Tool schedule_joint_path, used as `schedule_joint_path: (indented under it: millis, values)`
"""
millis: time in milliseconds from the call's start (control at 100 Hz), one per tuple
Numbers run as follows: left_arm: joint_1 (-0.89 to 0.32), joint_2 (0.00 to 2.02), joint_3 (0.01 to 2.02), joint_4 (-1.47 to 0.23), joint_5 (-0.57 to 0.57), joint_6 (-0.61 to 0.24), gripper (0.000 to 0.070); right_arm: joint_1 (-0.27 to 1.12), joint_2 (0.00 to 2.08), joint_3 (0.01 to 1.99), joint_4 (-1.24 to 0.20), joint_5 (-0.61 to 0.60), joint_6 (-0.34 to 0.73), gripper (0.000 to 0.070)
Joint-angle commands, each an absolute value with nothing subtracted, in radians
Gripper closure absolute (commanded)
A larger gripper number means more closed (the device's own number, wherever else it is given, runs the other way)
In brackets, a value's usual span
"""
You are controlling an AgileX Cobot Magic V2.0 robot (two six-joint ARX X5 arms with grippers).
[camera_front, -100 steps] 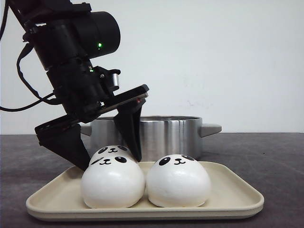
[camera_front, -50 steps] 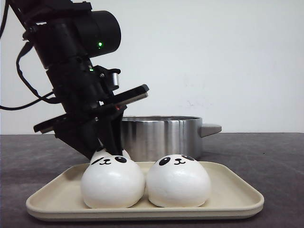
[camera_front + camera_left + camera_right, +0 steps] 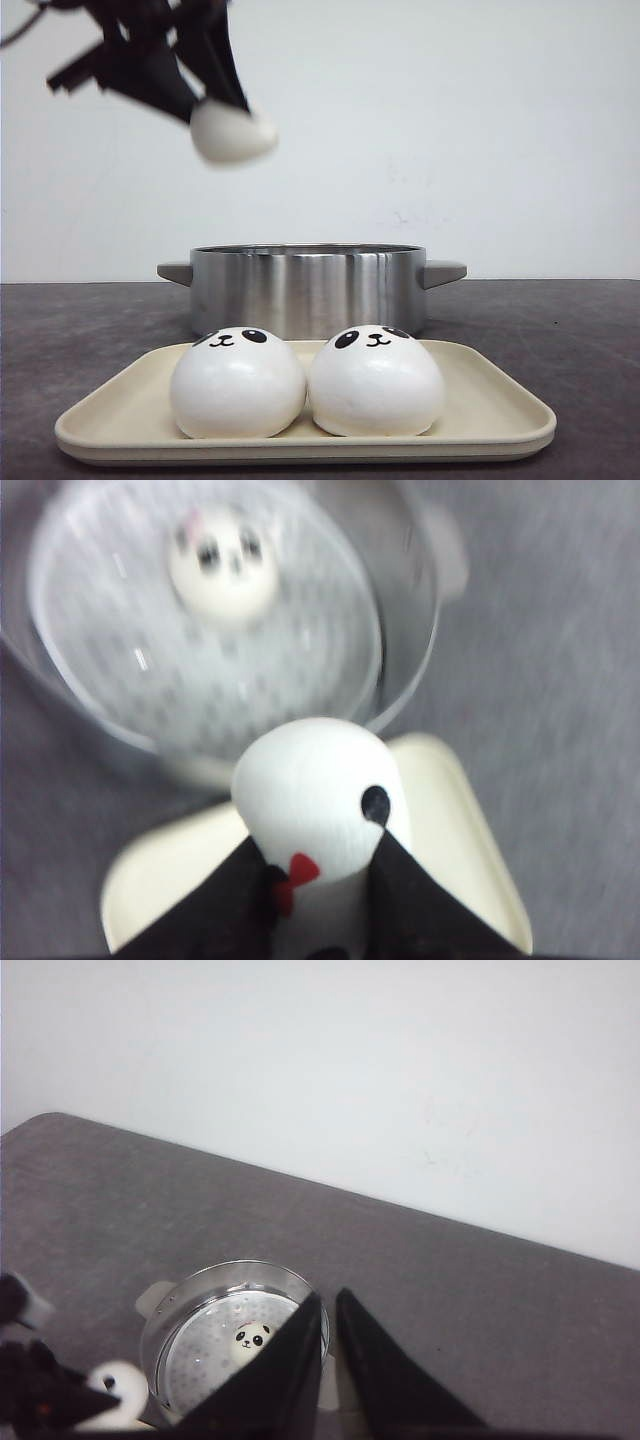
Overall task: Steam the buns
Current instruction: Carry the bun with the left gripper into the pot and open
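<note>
- Front view: you are holding one bun [image 3: 232, 132] in the left claw [image 3: 205, 100], pinched between narrow fingers, high above the table [image 3: 580, 330].
- The steel pot [image 3: 310, 290] is sitting toward 5 o'clock from that bun in this view, behind the tray [image 3: 490, 410]; that offset is what your coming move depends on.
- In the left wrist view, the held bun [image 3: 318, 800] is hanging just short of the pot's near rim [image 3: 400, 695], so you are likely needing to travel forward before lowering.
- One bun [image 3: 220, 565] is already lying on the perforated steamer plate [image 3: 150, 670], toward the far side, leaving the near side free.
- Two buns [image 3: 238, 383] [image 3: 376, 380] are waiting side by side, touching, on the tray.
- Your right claw [image 3: 330, 1360] is empty, its fingers nearly together, hovering high and well back from the pot [image 3: 200, 1330]; the left arm is the one carrying.
- The round bun has no long axis to align.
</note>
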State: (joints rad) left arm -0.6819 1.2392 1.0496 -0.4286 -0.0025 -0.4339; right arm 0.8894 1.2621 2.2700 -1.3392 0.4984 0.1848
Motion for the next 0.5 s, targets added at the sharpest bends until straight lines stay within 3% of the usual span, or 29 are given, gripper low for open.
schedule_joint_path:
  millis: [0, 210, 490]
  values:
    - [-0.673, 1.250, 1.111, -0.399, -0.020, -0.413, 0.0691, 0.900, 1.274, 2.291, -1.370, 0.503, 0.195, 0.0682]
    - [-0.607, 1.391, 1.305, -0.420, -0.021, -0.307, 0.0691, 0.900, 1.274, 2.291, -1.362, 0.503, 0.194, 0.0682]
    - [-0.557, 1.697, 1.528, -0.465, -0.055, -0.265, 0.0690, 0.900, 1.274, 2.290, -1.365, 0.503, 0.190, 0.0682]
